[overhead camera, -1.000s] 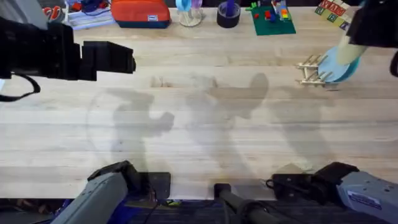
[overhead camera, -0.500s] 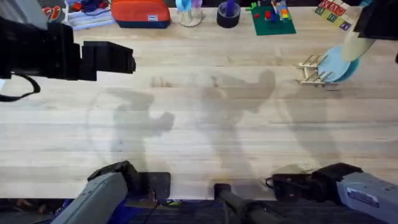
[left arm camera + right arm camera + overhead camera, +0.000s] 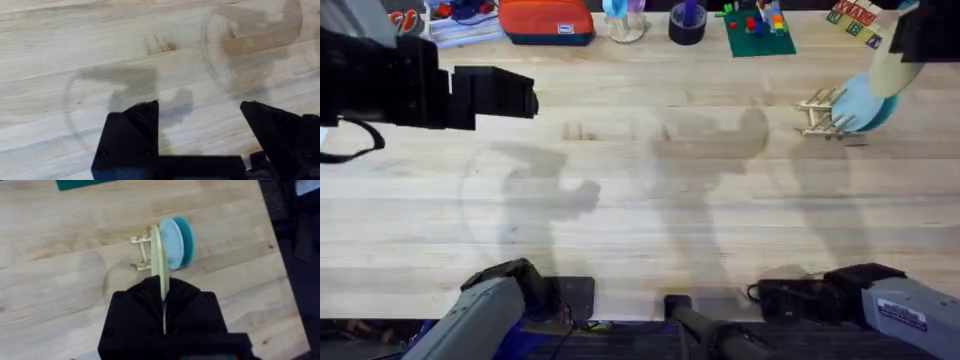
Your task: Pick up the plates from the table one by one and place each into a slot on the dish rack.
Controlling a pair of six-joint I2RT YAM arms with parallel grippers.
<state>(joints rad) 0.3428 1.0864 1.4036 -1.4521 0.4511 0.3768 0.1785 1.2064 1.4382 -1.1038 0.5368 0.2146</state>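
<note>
I judge this job nearly finished: the pale blue plate (image 3: 172, 243) and the teal plate (image 3: 186, 236) already stand on edge in the dish rack (image 3: 143, 251), touching face to face, and the cream-yellow plate (image 3: 158, 262) is the last one, with no other plates lying on the table (image 3: 640, 200) that I can see. My right gripper (image 3: 164, 300) is closed on that cream-yellow plate, pinching its rim so the disc hangs upright, edge-on, just above the rack on the side away from the teal plate. What's left is lowering it between the free pegs beside the blue plate and letting go. The plates look like thin, smooth, matte discs with no pattern; the rack is slim pale wooden dowels on a low frame, barely wider than a plate, so I expect it could shift if nudged. The table is light butcher-block, long planks with fine grain. My left gripper (image 3: 200, 130) hangs well away from the rack over bare wood, jaws spread wide, holding nothing.
</note>
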